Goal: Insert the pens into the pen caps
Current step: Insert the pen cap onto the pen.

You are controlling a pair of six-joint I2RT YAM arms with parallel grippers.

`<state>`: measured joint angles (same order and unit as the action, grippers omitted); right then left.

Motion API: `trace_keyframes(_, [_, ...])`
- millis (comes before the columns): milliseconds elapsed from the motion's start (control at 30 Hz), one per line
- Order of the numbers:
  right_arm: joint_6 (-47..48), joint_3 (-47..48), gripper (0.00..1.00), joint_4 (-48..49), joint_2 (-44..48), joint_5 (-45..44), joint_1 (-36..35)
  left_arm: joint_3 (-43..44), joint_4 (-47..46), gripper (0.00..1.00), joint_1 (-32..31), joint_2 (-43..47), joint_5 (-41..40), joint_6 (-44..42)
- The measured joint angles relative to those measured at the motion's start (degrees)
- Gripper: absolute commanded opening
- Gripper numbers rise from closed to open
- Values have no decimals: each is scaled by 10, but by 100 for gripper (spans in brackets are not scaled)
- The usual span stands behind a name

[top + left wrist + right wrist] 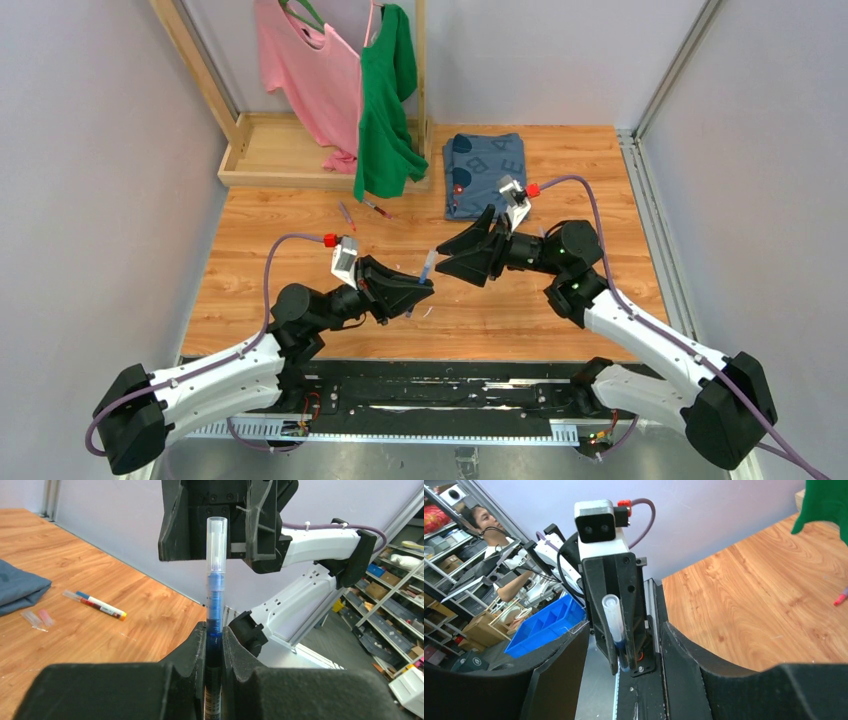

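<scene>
A blue-black pen (215, 630) stands upright in my left gripper (426, 285), which is shut on its barrel. A clear pen cap (217, 540) sits over the pen's tip. My right gripper (443, 258) faces it from just beyond, open, its fingers (172, 525) on either side of the cap without touching it. In the right wrist view the capped pen (613, 617) rises between the open jaws. A white pen and a dark red pen (95, 604) lie on the table, with two loose caps (31, 618) nearby. Two pens (347, 215) (377, 208) lie at the far middle.
A folded blue cloth (485, 170) lies at the back of the wooden table (600, 180). A wooden rack (290, 160) with a pink shirt (305, 65) and a green shirt (385, 110) stands at the back left. Grey walls close both sides.
</scene>
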<state>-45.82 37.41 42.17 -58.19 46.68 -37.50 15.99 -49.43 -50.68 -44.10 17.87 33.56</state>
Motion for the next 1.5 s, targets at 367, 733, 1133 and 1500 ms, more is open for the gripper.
trace_keyframes(367, [7,40,43,31,-26,20,-12,0,-3,0,0,-4,20,14])
trace_keyframes(733, [36,45,8,6,-43,28,-37,0,-11,0,0,-7,24,23])
trace_keyframes(1133, [54,33,1,-37,-38,-4,-43,0,23,0,0,-10,-4,25])
trace_keyframes(1500, [24,-47,1,27,-45,-73,-66,-11,103,0,18,10,11,23])
